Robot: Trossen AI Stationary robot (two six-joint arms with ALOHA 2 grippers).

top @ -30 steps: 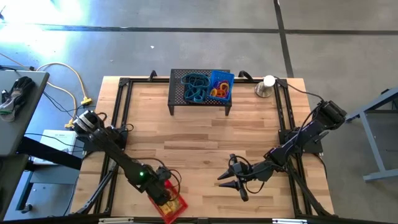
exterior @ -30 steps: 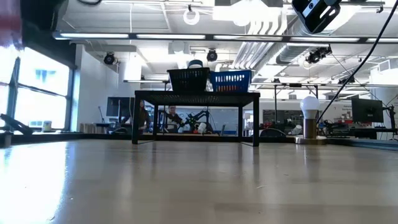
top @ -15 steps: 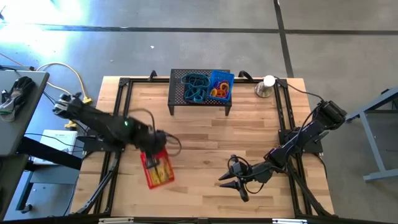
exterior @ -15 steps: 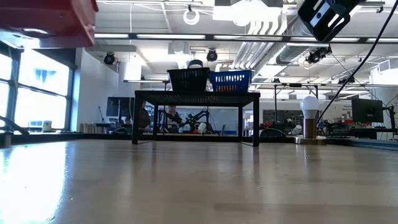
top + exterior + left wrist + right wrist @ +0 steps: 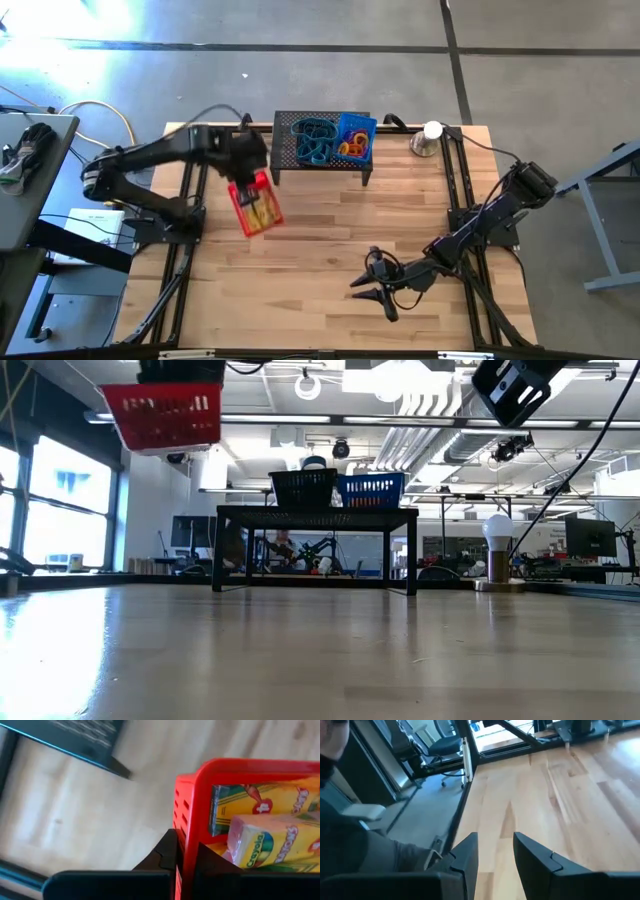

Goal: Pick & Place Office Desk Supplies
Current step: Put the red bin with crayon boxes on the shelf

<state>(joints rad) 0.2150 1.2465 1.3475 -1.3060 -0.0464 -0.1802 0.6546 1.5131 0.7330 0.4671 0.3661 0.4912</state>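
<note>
A red plastic basket [image 5: 258, 208] holding yellow crayon boxes [image 5: 265, 840] hangs in the air left of the black mesh stand [image 5: 322, 168]. My left gripper [image 5: 250, 178] is above it and shut on its wall. On the stand sit a black basket of teal and dark loops [image 5: 312, 140] and a blue basket with orange rings [image 5: 355, 137]. My right gripper [image 5: 372, 290] hovers open over the table's near right part, touching nothing. In the low view the red basket [image 5: 165, 415] is high above the tabletop. My left gripper [image 5: 187, 854] pinches the red basket's upright wall [image 5: 186, 832] near a corner, at the basket's far end. One finger [image 5: 167, 852] is outside the wall and the other [image 5: 207, 862] inside. The fingers come from above, pointing down. The basket hangs lifted clear, roughly level.
A silver cone with a white ball [image 5: 428, 138] stands at the far right corner. A black frame rail [image 5: 195, 190] runs along the table's left and right sides. Bare wood [image 5: 330, 235] lies between the stand and my right gripper.
My left arm has swung the red basket from the table's near left edge toward the far edge, up beside the mesh stand. The basket rose in the low view and turned about as it travelled. My left gripper stayed shut on it.
</note>
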